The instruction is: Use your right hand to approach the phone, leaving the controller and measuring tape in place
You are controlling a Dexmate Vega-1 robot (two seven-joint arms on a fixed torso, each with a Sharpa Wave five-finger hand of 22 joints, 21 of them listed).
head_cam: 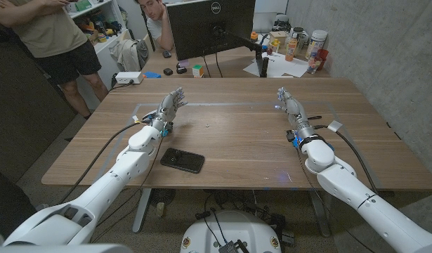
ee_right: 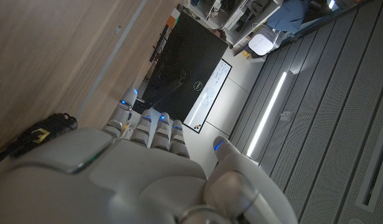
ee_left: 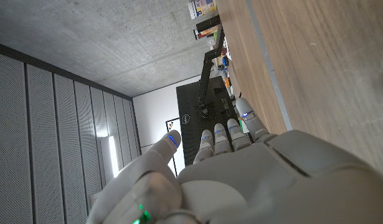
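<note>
Phone (head_cam: 182, 160) beside left forearm | right hand (head_cam: 291, 107) empty, fingers extended | left hand (head_cam: 170, 107) likewise

My table (head_cam: 230, 133) is wood, a warm brown grain with a smooth, matt finish that takes only a faint sheen from the lights; the phone (head_cam: 182, 160) on it is a black slab, its face glossy; my left hand (head_cam: 169, 107) and my right hand (head_cam: 291, 107) are shelled in smooth pale grey plastic with a soft satin gloss, as are the white arm casings behind them; the monitor (head_cam: 210, 27) at the far edge has a matt black plastic back; the wall (head_cam: 384, 49) to my right looks like rough grey concrete.
</note>
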